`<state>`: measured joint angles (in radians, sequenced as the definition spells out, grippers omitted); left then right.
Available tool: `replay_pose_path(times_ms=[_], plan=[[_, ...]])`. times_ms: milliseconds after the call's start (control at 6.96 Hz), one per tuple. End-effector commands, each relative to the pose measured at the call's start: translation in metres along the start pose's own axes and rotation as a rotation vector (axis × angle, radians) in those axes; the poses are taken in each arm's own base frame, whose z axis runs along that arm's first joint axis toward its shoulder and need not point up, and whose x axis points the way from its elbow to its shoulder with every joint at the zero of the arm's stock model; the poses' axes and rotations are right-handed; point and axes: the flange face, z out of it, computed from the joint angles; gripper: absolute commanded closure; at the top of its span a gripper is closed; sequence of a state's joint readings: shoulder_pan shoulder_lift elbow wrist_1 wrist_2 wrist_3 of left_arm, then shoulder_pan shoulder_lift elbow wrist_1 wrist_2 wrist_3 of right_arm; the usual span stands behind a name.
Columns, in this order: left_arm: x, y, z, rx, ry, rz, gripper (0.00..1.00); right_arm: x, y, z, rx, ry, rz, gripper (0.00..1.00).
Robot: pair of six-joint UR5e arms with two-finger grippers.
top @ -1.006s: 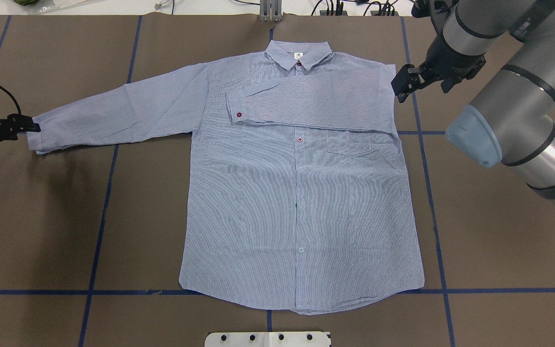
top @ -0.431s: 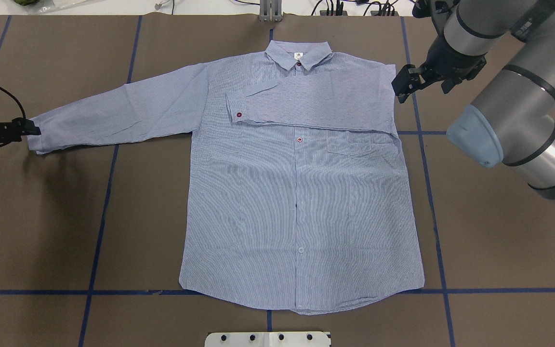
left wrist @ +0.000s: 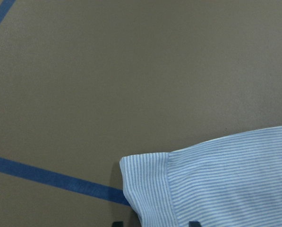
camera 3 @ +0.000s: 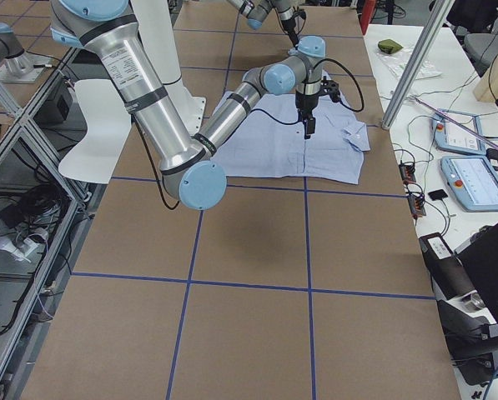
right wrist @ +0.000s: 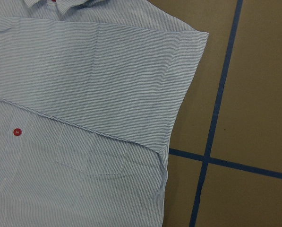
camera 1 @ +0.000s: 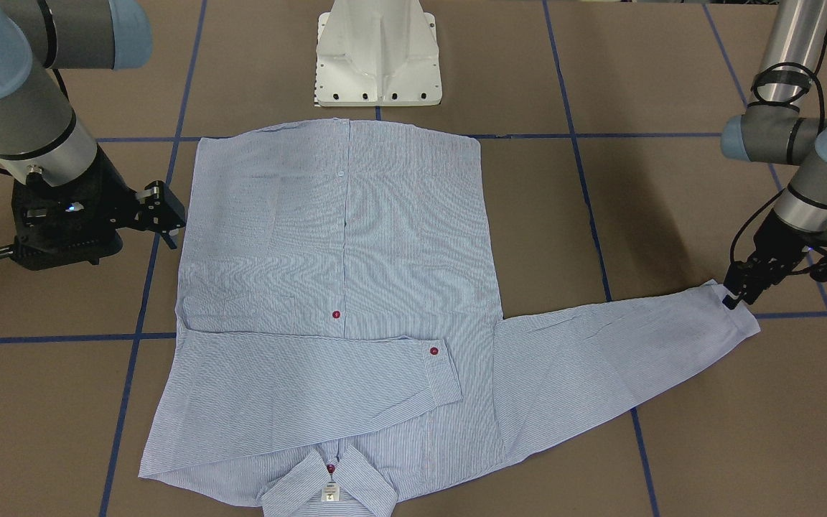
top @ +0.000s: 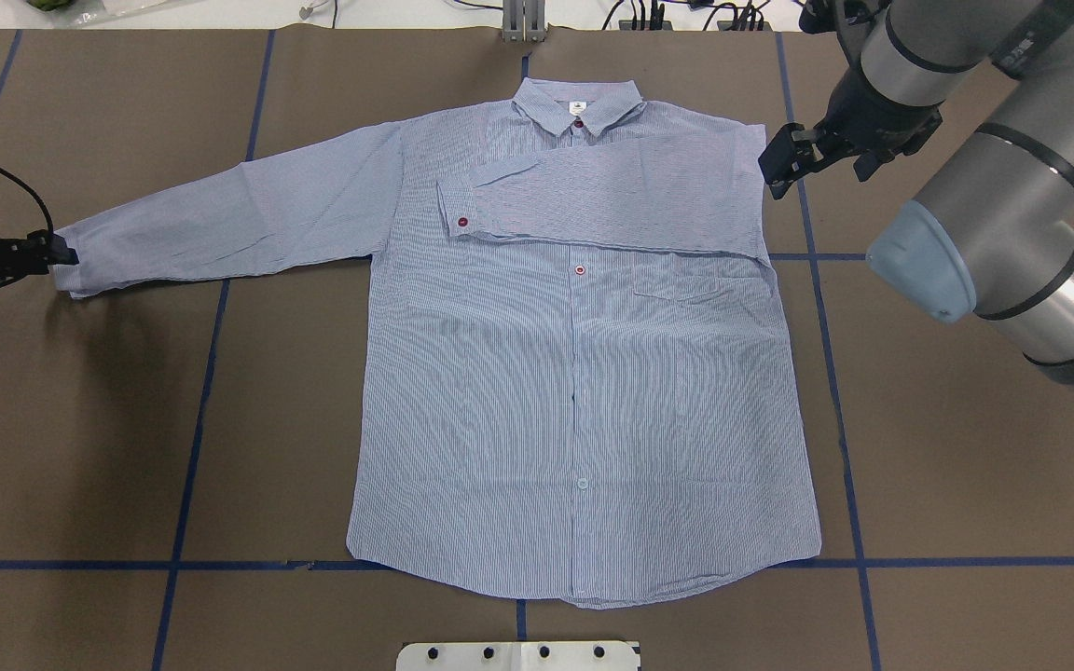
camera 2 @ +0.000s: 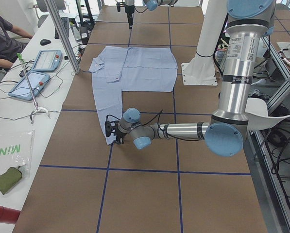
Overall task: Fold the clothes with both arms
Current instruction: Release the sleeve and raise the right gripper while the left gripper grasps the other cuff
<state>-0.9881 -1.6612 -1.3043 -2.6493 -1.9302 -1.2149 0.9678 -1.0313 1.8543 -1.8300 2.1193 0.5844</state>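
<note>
Seat your left hand squarely on the shirt cuff by the left edge of the tabletop. I cannot tell if it's pinching; your right hand is spread.

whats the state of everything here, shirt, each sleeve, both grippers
shirt: flat, front up, buttoned
folded sleeve: laid across the chest
outstretched sleeve: straight out sideways, not yet folded
left gripper: looks open, at the outstretched sleeve's cuff
right gripper: open, empty, beside the shirt's shoulder
</note>
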Motion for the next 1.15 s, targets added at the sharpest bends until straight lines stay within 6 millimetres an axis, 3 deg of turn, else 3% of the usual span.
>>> replay_pose_path(times_ms=[0, 431, 575, 718, 862, 1006], plan=[[0.001, 0.0, 0.0, -0.001, 0.001, 0.001, 0.75, 0.0, 0.001, -0.002, 0.003, -0.001, 0.0, 0.0], [0.005, 0.0, -0.003, -0.007, 0.013, 0.005, 1.0, 0.0, 0.001, -0.002, 0.003, -0.001, 0.0, 0.0], [0.009, 0.0, -0.004, -0.009, 0.02, 0.009, 1.0, 0.002, 0.001, -0.002, 0.003, -0.001, 0.003, 0.0], [0.025, 0.001, -0.014, -0.032, 0.062, 0.021, 1.0, 0.012, 0.01, 0.0, -0.004, 0.0, 0.01, 0.0], [0.054, 0.0, -0.033, -0.048, 0.077, 0.028, 1.0, 0.026, 0.022, 0.003, -0.012, 0.006, 0.005, 0.0], [0.101, -0.009, -0.052, -0.055, 0.068, 0.027, 1.0, 0.043, 0.027, 0.008, -0.023, 0.019, -0.003, 0.0]])
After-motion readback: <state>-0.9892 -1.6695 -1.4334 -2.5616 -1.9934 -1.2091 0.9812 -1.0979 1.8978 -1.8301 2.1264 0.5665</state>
